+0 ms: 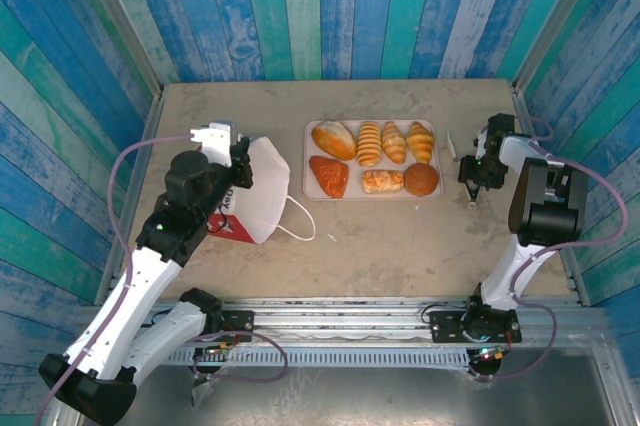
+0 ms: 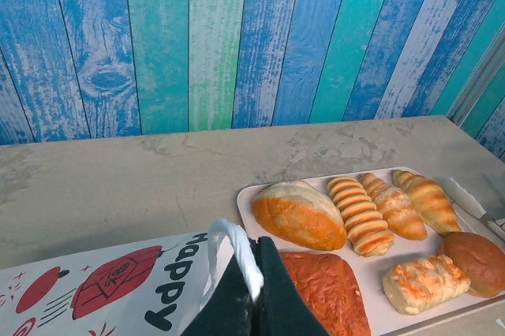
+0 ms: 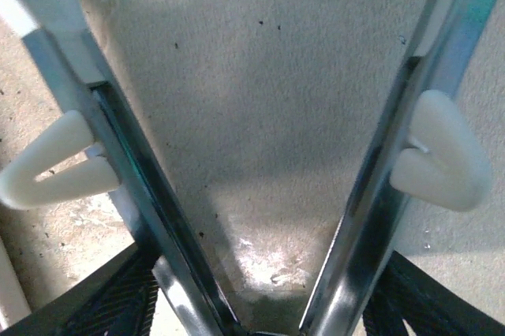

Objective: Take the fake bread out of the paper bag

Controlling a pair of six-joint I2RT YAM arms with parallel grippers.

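1. Top view: seven pieces of fake bread [image 1: 385,143] lie in two rows on the tray [image 1: 306,146] at mid-bench [image 1: 380,246], all outside the paper bag [image 1: 262,191]. The bag lies slumped on its side just left of the tray. The left end effector [image 1: 238,171] is at its edge, and the right end effector [image 1: 476,178] hangs just right of the tray.
2. Left wrist: the left end effector [image 2: 252,304] is closed on the bag's rim, with the string handle [image 2: 237,249] looped over it. The bag's inside is hidden, so it is probably empty. The removal looks done, or nearly so.
3. Right wrist: tongs [image 3: 379,194] lie splayed between the wide-set fingers of the right end effector [image 3: 268,304], empty over bare bench. I cannot tell whether the fingers grip them.
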